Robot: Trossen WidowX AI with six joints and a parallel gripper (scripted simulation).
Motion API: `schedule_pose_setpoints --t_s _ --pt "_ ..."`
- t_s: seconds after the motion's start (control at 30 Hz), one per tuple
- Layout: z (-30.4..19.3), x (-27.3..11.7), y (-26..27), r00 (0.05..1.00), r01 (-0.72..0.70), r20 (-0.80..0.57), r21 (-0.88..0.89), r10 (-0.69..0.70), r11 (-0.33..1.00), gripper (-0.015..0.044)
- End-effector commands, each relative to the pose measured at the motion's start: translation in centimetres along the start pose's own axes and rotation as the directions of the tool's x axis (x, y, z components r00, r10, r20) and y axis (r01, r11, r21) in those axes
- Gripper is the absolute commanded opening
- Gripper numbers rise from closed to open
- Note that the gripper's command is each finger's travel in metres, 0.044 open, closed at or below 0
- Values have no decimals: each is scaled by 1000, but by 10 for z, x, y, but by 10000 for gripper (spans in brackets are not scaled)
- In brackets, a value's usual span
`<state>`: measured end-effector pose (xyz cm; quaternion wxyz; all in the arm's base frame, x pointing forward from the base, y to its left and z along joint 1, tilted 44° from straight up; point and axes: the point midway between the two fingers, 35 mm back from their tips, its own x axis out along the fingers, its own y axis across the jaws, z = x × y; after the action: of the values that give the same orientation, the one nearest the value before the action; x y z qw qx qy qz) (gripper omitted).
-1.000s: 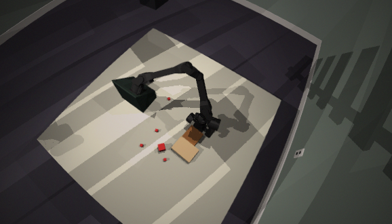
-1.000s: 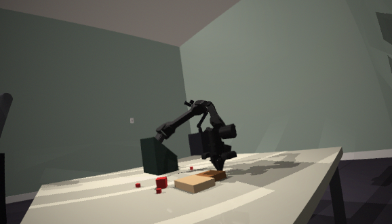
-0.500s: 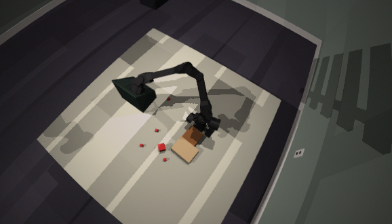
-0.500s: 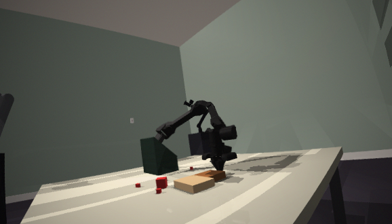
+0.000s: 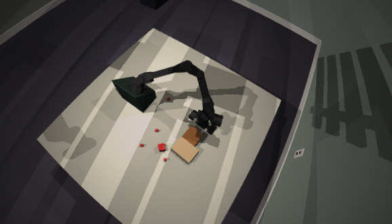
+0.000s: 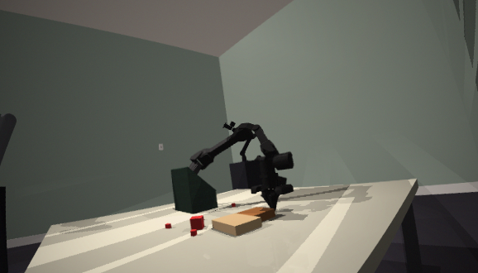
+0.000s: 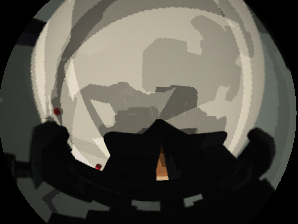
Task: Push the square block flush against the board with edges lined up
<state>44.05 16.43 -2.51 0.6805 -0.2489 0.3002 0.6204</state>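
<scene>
The square block (image 5: 192, 136) (image 6: 258, 212) is orange-brown and lies flat. The board (image 5: 184, 149) (image 6: 236, 221) is tan, larger and oblong, and lies flat too. The block's near side looks to be against the board's long far side, with no gap that I can see. Their left edges look about even in the top view. My gripper (image 5: 205, 127) (image 6: 274, 208) (image 7: 158, 121) is shut and empty, pointing down at the block's far side, close to its right corner. Whether the tips touch the block is hidden. In the wrist view a sliver of orange shows between the finger bodies.
A red cube (image 5: 161, 147) (image 6: 197, 222) lies left of the board. Several tiny red cubes are scattered about, one (image 5: 165, 159) (image 6: 193, 232) near the board's left corner. The dark green arm base (image 5: 137, 95) (image 6: 192, 190) stands at the back left.
</scene>
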Motion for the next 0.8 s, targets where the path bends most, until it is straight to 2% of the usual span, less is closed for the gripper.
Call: schedule_pose_setpoints --t_s 0.0,0.23,0.37,0.57,0.77 --pt "8 -2 -2 1000 6 -3 0 -6 1000 0" --pt "11 -3 0 1000 0 1 -1 0 1000 0" --pt "11 -54 0 1000 6 -5 -1 -6 1000 0" --pt "11 -57 0 1000 6 -5 -1 -6 1000 0" --pt "-19 -57 0 1000 23 -17 163 -20 986 0"
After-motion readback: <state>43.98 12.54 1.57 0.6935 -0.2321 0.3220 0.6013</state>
